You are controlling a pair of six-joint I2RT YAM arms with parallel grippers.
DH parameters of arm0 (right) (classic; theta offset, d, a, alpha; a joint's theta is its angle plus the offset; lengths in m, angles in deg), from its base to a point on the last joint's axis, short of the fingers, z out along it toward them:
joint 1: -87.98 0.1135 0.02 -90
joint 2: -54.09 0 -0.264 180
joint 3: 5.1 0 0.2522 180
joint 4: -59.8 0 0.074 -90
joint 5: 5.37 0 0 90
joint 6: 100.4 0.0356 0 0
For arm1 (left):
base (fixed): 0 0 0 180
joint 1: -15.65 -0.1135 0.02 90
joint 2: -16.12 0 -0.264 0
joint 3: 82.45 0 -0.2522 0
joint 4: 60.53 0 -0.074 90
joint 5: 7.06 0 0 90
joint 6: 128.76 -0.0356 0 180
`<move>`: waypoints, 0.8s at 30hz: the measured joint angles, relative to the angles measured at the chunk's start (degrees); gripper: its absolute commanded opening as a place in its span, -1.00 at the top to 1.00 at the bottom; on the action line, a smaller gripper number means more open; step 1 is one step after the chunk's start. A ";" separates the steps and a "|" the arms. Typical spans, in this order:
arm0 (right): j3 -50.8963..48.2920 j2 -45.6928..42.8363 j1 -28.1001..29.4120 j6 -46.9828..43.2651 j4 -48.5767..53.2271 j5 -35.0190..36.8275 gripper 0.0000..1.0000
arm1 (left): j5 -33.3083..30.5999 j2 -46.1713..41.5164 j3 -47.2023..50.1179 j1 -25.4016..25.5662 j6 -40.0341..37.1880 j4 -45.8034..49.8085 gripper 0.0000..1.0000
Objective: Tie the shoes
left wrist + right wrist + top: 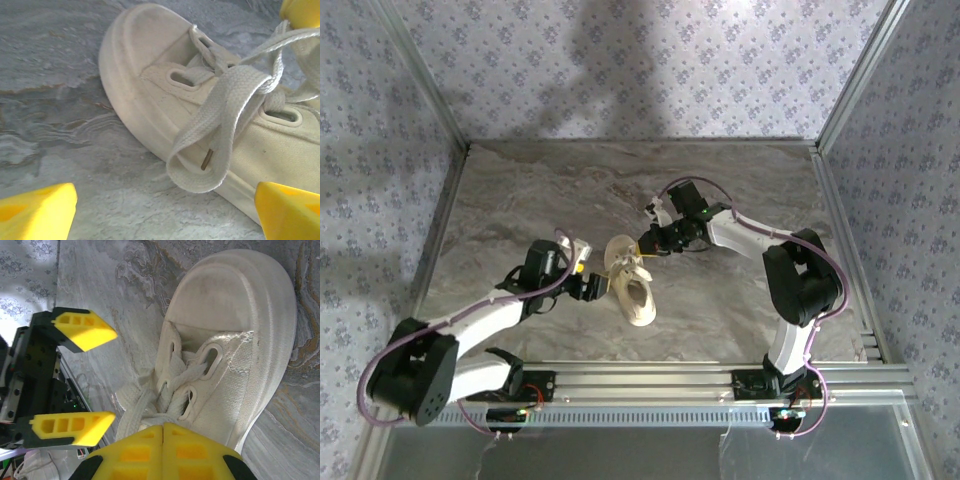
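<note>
The shoe (632, 288) is a small cream low-top sneaker hanging mid-table, toe toward the back. In the left wrist view its toe (145, 55) and a hanging loop of white lace (207, 145) are close up. My left gripper (162, 215) stands wide open beside the shoe's side, the loop hanging between and ahead of its yellow fingertips (37, 212) without touching them. My right gripper (163, 432) is shut over the eyelets, with lace (150, 405) running into its closed tips; strands pull taut toward it. From above, the left gripper (592, 284) is left of the shoe and the right gripper (643, 246) at its toe end.
The marble-patterned table (720, 190) is walled by patterned panels at the back and sides. An aluminium rail (650, 380) runs along the near edge with both arm bases. The left gripper's open fingers (85, 330) sit close to the right gripper.
</note>
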 measured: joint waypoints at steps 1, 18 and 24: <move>0.00 0.04 0.02 0.00 0.00 0.00 1.00 | 0.55 1.31 -0.15 0.00 -0.15 -0.48 -0.78; 0.13 0.26 0.02 0.00 0.04 -0.02 1.00 | 5.55 8.48 -5.73 0.00 -4.52 1.05 1.00; 0.33 0.26 0.02 0.00 0.13 0.00 1.00 | 4.31 -0.17 -5.84 0.04 -6.01 4.72 1.00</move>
